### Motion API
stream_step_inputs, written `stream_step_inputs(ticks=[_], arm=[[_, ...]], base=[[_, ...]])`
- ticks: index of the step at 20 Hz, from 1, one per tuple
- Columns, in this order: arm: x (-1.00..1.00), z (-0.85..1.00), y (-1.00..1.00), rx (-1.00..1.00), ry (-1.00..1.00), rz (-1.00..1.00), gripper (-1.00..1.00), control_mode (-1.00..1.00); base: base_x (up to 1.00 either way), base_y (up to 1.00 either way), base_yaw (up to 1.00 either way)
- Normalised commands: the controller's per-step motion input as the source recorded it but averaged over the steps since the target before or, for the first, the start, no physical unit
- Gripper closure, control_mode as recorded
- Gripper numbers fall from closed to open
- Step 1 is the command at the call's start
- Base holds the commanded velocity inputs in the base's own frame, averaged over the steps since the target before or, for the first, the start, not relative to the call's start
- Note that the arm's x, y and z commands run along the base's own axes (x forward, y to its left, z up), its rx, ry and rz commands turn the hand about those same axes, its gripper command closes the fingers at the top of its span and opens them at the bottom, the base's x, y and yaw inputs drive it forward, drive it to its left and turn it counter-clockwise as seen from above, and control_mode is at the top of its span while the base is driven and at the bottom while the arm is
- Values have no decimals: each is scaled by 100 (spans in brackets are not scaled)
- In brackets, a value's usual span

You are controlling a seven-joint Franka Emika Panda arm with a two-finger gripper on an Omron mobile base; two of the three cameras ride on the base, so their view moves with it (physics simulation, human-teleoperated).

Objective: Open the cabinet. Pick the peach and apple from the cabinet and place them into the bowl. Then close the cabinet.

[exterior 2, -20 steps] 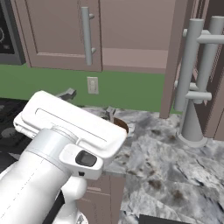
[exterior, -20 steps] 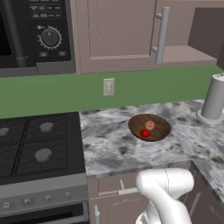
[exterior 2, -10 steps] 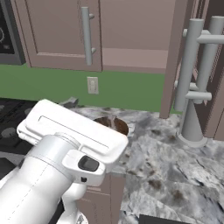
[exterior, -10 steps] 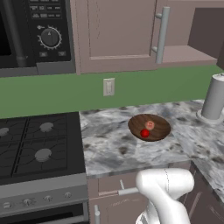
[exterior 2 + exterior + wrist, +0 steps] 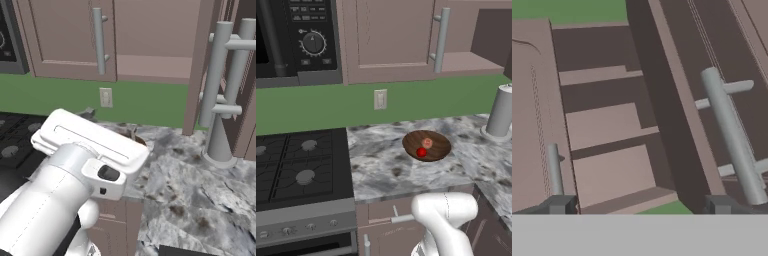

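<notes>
Already the peach [image 5: 427, 142] and apple [image 5: 421, 152] sit in the bowl [image 5: 437, 148] toward the table's [image 5: 381, 165] back edge, while the end effector [image 5: 639, 205], fingers apart, faces the cabinet's [image 5: 607, 135] open shelf.

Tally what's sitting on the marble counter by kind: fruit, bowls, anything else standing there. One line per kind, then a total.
Fruit: 2, a small bright red apple and a pale orange-pink peach, both in the bowl
Bowls: 1, a wide dark brown wooden bowl
Grey upright cylinders: 1, a grey cylinder at the counter's right
Total: 4
</notes>
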Motion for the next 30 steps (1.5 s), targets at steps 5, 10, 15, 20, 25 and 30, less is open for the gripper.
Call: stream_step_inputs(ticks=[5, 10, 15, 20, 25, 30], arm=[[38, -8, -9, 0, 6, 0, -100, -100], [27, 0, -33, 0, 6, -3, -100, -100], [19, -1, -31, 0, 4, -7, -100, -100], [6, -3, -33, 0, 2, -12, -100, -100], [0, -1, -33, 0, 0, -17, -100, -100], [0, 0, -33, 0, 0, -18, -100, -100]], base=[[0, 0, 0], [0, 0, 0], [0, 0, 0], [0, 0, 0], [0, 0, 0], [0, 0, 0]])
